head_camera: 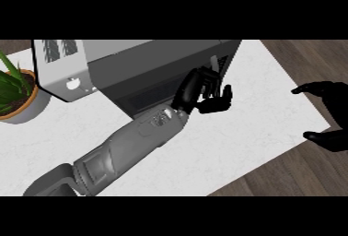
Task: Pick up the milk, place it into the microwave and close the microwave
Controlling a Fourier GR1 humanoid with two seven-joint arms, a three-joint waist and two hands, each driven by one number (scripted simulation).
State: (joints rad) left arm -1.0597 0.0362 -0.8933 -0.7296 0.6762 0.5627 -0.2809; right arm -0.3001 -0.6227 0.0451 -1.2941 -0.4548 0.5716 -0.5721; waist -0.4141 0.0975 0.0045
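Observation:
The microwave [136,60] stands at the back of the white counter [265,101], with its pale control panel [61,64] on the left and its dark door [156,73] facing me. My left hand [207,94] lies against the door's right edge with its fingers curled and holds nothing. At the right edge of the view my right hand [332,115] hangs over the counter's corner, fingers relaxed and apart, also with nothing in it. No milk shows anywhere; I cannot tell whether it is inside the microwave.
A potted green plant [15,94] stands at the left edge beside the microwave. The counter's front edge runs diagonally at lower right, with wooden floor [292,175] beyond it.

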